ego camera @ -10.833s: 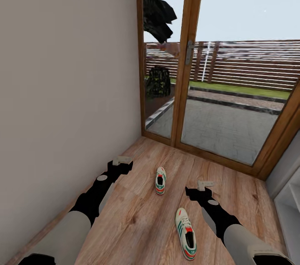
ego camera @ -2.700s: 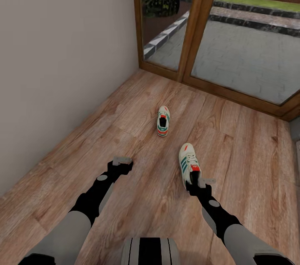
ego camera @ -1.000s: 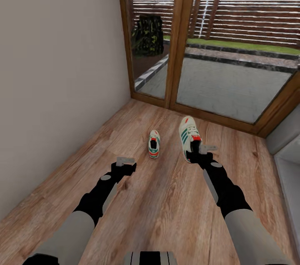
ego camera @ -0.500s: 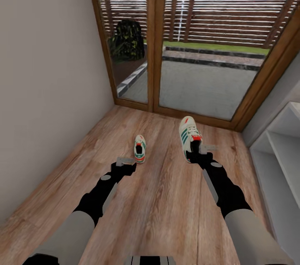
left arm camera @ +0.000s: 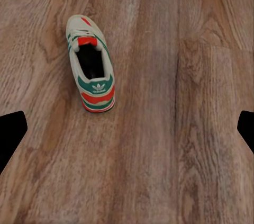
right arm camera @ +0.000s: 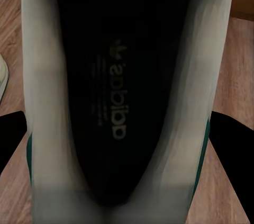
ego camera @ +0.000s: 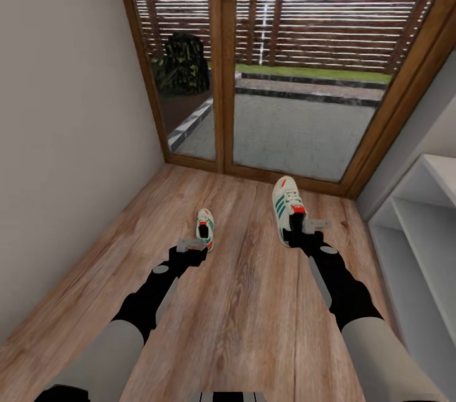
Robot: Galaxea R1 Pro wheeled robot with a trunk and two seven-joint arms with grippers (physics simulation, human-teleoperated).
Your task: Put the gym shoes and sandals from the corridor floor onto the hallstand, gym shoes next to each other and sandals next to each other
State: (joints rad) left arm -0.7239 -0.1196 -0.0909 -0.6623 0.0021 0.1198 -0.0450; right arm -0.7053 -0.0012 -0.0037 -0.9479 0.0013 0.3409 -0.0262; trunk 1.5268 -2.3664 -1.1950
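In the right gripper [ego camera: 297, 232], a gym shoe [ego camera: 287, 205] is held by its heel end, toe pointing away from the robot toward the glass door [ego camera: 297, 73]. The right wrist view looks straight into the shoe's dark insole, with a dark finger [right arm camera: 230, 139] pressed against each outer side wall; the grasp appears to be a side pinch across the heel opening. Whether the sole is fully clear of the corridor floor [ego camera: 253, 301] cannot be confirmed from the head view.

Ahead of the left gripper [ego camera: 188, 249], just beyond its tips, the second gym shoe [left arm camera: 91, 64] lies upright on the planks, heel toward the camera. That pincer stands wide, both fingertips at the frame edges with nothing between them.

To the right of the loaded gripper, a pale tiered unit [ego camera: 418, 225] is visible at the edge of view; it cannot be confirmed as the hallstand from these frames. No sandals are identifiable.

Assessment: the step in hand is picking up the second shoe with the left gripper while the right holds its shoe still. Recommended practice: keep the shoe level, avoid fast wrist rotation since the grip bears on soft side walls, and place it well in on a shelf, leaving adjacent room for its mate.
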